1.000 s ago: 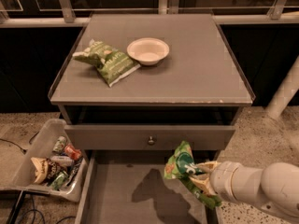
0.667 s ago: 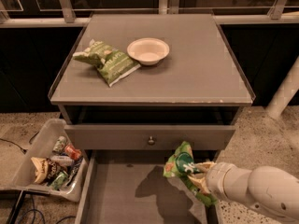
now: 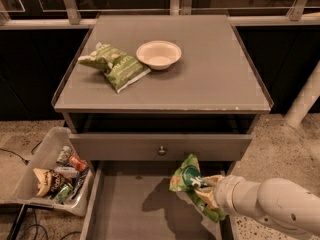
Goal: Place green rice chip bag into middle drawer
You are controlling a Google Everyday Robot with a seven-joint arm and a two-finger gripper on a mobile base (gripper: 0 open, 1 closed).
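Observation:
The green rice chip bag (image 3: 189, 180) is crinkled bright green with a dark round logo. It hangs over the right part of the open middle drawer (image 3: 130, 204), a shallow grey tray with a flat floor. My gripper (image 3: 206, 190) comes in from the lower right on a white arm and is shut on the bag, holding it above the drawer floor. The bag's shadow falls on the floor to its left. The fingers are only partly covered by the bag.
A paler olive-green bag (image 3: 114, 65) and a white bowl (image 3: 158, 54) lie on the cabinet top (image 3: 220, 79). A grey drawer front with a round knob (image 3: 161, 150) is above the open drawer. A clear bin (image 3: 42, 156) of snacks and cans stands at the lower left.
My arm and the green bag have shifted slightly left, further over the open drawer. Nothing else has moved.

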